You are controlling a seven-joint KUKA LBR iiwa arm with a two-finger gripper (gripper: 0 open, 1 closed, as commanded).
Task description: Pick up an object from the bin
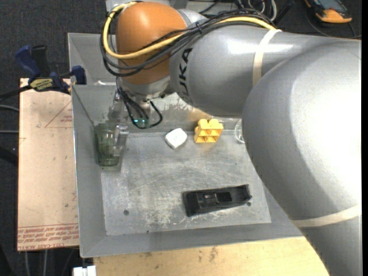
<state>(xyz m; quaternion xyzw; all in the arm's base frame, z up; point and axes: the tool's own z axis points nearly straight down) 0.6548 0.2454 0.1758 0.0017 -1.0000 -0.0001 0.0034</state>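
Container: one grey metal bin (149,177) with sloped walls and a flat, scuffed floor. We count five loose things in it, all spread singly and none heaped. First, a green-tinted clear cup (107,147) at the left edge of the floor, tight against the foot of the left wall. We cannot tell whether it stands or lies, or whether anything is inside it. Second, a small white block (176,138) with rounded corners, near the middle of the floor's far side. Third, a yellow toy piece (207,130) of joined cubes, just beside the white block on its right and apart from it. Fourth, a clear rounded thing (238,132), half hidden by the arm (276,96), which we leave unnamed. Fifth, a flat black bar (217,199) lying slantwise near the front edge, well apart from the rest. Robot: the arm crosses the bin from the right, and its orange cover (146,33) and looped cables (129,62) hang over the far left corner. The jaws are at the cup's upper right side, either touching it or just above it. We cannot tell whether they are apart, together or clamped on the cup. We judge that the wrist is set low and far left because the cup is the thing nearest the jaws. The wall behind the cup leaves little room on that side, so a grip from the open side looks the likelier way in. The lift is not yet made.
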